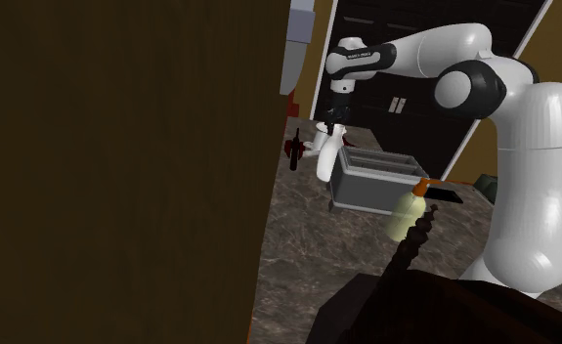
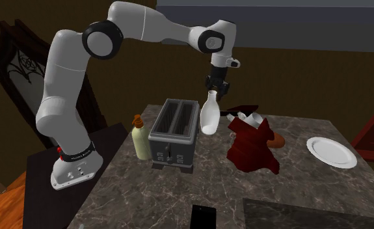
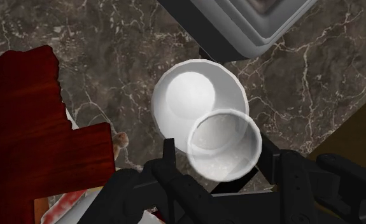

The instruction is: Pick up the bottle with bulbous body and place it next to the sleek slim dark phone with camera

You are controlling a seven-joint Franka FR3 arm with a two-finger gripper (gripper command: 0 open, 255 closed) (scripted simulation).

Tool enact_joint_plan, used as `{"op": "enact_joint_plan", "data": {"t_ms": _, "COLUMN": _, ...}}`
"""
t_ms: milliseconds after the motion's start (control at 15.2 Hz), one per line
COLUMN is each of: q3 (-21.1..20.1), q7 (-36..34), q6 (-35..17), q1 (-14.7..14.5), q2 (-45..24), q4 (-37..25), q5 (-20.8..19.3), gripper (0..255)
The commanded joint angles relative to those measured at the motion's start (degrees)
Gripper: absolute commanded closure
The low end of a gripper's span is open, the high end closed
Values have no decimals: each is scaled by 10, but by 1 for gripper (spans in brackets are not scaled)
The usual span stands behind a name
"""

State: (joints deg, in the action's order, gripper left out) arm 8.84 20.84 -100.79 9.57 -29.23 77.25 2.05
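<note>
A white robot arm (image 2: 146, 26) reaches over a dark marbled table (image 2: 179, 188). Its black tool (image 2: 216, 84) is clamped on the neck of a white bottle (image 2: 209, 114) with a bulbous body. The bottle hangs slightly tilted beside a grey toaster (image 2: 174, 133) and appears to be lifted off the table. In the wrist view, the fingers (image 3: 168, 162) press on either side of the bottle's open mouth. The slim dark phone (image 2: 203, 216) lies flat at the second exterior view's bottom edge, well apart from the bottle.

To carry the bottle well, the arm should probably hold it high enough to pass the toaster and a dark red object (image 2: 252, 146). It should then lower the bottle upright just beside the phone, not onto it, before letting go. The grip is high on the neck, so the body may swing, and slow travel seems wise.

The bottle shows no label. Small dark lettering (image 1: 362, 56) near the arm's wrist is too small to read.
</note>
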Motion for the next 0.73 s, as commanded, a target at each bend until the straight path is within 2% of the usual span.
{"op": "enact_joint_plan", "data": {"t_ms": 0, "q3": 0, "q7": 0, "q6": 0, "q1": 0, "q2": 0, "q4": 0, "q5": 0, "gripper": 255}}
{"op": "enact_joint_plan", "data": {"t_ms": 528, "q3": 0, "q7": 0, "q6": 0, "q1": 0, "q2": 0, "q4": 0, "q5": 0, "gripper": 255}}
{"op": "enact_joint_plan", "data": {"t_ms": 660, "q3": 0, "q7": 0, "q6": 14, "q1": 0, "q2": 2, "q4": -13, "q5": 0, "gripper": 255}}
